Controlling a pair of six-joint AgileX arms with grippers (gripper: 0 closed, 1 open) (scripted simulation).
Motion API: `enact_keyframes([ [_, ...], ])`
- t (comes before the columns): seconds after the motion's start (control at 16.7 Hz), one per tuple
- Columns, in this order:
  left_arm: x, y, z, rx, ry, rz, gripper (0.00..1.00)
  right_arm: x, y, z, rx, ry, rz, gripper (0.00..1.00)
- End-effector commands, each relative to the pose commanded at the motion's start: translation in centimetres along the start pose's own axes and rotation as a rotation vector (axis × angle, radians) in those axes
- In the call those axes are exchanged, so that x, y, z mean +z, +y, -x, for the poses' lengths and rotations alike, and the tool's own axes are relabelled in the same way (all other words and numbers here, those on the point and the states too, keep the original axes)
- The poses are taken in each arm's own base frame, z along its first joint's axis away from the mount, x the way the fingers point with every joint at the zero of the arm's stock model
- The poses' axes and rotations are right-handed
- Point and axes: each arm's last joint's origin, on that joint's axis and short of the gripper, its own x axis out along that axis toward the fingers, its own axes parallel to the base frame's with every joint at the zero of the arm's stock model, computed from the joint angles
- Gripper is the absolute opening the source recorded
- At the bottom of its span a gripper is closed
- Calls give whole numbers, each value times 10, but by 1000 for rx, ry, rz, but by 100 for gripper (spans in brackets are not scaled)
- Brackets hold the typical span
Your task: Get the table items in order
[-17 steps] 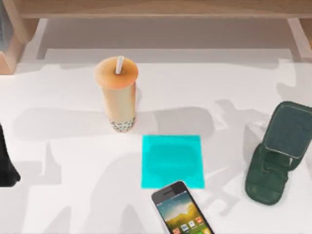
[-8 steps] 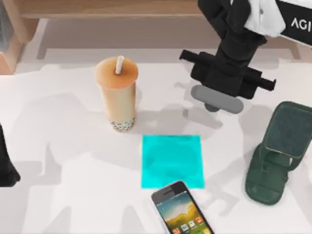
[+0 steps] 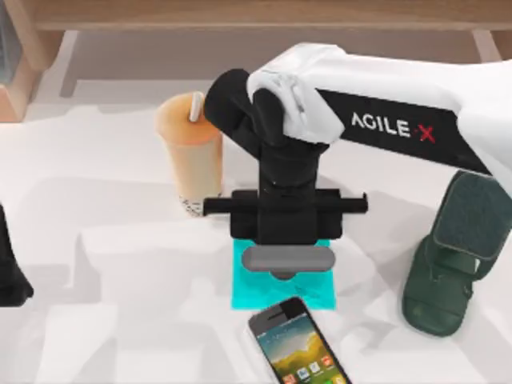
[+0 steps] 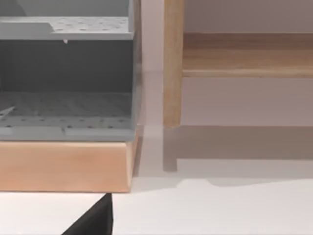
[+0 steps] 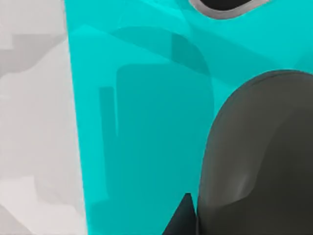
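Observation:
My right gripper (image 3: 286, 250) is shut on the dark grey oval mouse (image 3: 286, 261) and holds it over the cyan pad (image 3: 246, 290). In the right wrist view the mouse (image 5: 259, 156) hangs close above the pad (image 5: 137, 122), where its shadow falls. The orange-tan bubble tea cup (image 3: 189, 152) with a white straw stands upright just left of the right arm. At the table's front edge, just below the pad, the black smartphone (image 3: 298, 346) lies face up; its rim (image 5: 225, 6) also shows past the pad. My left arm (image 3: 8, 276) is parked at the table's left edge.
A dark green phone stand (image 3: 452, 256) stands at the right of the white table (image 3: 112, 320). A brown wooden shelf (image 3: 240, 12) runs along the back; the left wrist view shows its post (image 4: 172, 63) and a grey bin (image 4: 66, 73).
My right arm has swept in from the back right with the mouse, down and left across the table, until the mouse hangs over the cyan pad. Cup, phone and stand have not moved.

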Motion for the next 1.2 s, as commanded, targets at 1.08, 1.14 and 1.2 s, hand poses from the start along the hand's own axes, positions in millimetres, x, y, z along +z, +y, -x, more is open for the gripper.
enact_keyframes([
  [1.08, 0, 0, 0, 0, 0, 0, 100, 0, 0, -10, 0, 0, 0, 45],
  [1.14, 0, 0, 0, 0, 0, 0, 100, 0, 0, -10, 0, 0, 0, 53],
  [1.2, 0, 0, 0, 0, 0, 0, 100, 0, 0, -10, 0, 0, 0, 60],
])
